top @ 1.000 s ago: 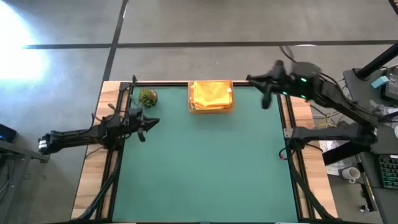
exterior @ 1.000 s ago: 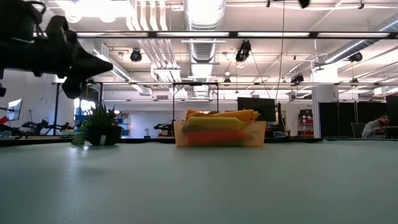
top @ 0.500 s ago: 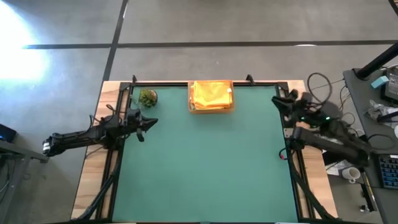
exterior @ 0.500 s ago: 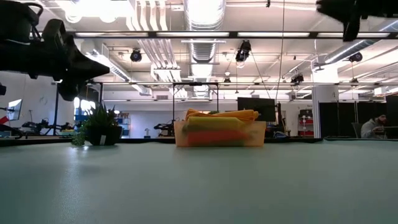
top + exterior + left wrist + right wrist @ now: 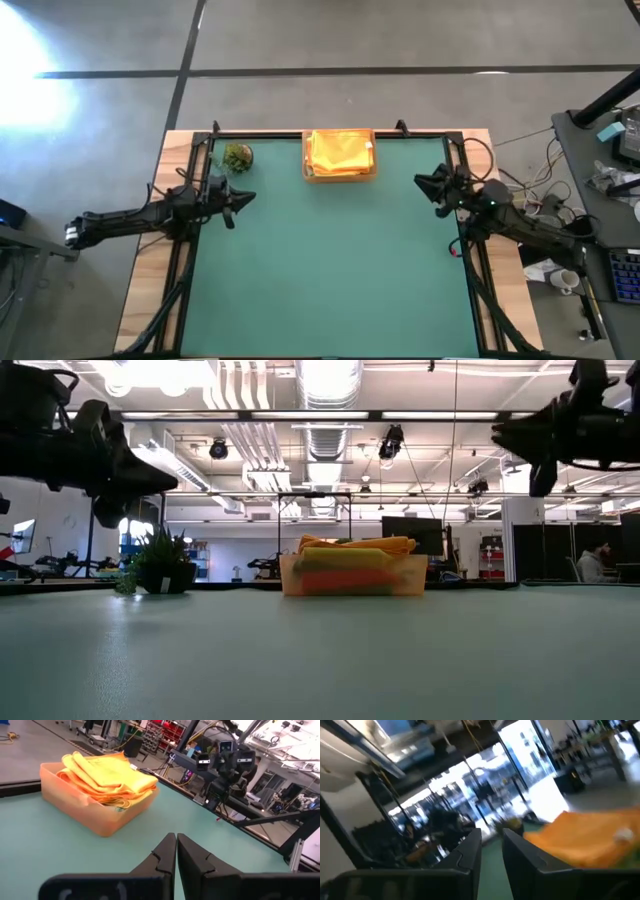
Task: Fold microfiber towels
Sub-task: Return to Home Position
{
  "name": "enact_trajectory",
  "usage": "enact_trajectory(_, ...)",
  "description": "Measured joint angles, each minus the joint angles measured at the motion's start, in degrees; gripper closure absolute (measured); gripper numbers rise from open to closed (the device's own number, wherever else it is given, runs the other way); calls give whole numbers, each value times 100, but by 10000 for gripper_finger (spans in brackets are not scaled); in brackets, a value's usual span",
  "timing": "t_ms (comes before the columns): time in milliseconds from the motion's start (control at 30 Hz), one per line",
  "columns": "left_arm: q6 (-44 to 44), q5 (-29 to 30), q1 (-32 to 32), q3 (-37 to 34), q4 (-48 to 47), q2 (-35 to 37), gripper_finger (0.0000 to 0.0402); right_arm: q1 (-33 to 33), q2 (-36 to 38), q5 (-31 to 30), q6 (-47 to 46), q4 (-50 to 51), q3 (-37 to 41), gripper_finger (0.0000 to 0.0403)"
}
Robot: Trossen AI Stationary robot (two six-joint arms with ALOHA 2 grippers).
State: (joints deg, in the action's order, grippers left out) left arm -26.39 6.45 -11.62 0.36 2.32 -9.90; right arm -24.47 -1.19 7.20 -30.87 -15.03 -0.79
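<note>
Towels (image 5: 340, 152) in bin (image 5: 308, 172): soft, light, floppy; I'd pinch a corner. L gripper (image 5: 240, 198) closed, empty; R gripper (image 5: 428, 185) barely parted, empty.

The towels (image 5: 107, 772) are soft, fuzzy cloth. They lie in a bin (image 5: 95, 815) of smooth plastic that lets some light through. The surface (image 5: 145, 300) is pale wood at its sides. A green mat (image 5: 330, 270) on it is smooth and dull, not shiny. The left claw (image 5: 176, 840) looks like dark, dull plastic.
</note>
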Motion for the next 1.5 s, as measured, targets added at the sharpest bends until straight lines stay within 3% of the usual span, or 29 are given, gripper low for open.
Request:
enact_trajectory(433, 2, -2, 0, -7, 14, -258, 401, -4, -17, -273, 357, 1199, 10, 335)
enact_trajectory(667, -18, 26, 2, -9, 13, -354, 401, -4, -20, -273, 143, 1196, 13, 335)
enact_trajectory(800, -3, 365, 0, -9, 43, -430, 401, -4, -20, -273, 138, 1196, 15, 335)
enact_trajectory(1500, 4, 388, 0, -9, 34, -726, 401, -4, -22, -273, 129, 1196, 17, 335)
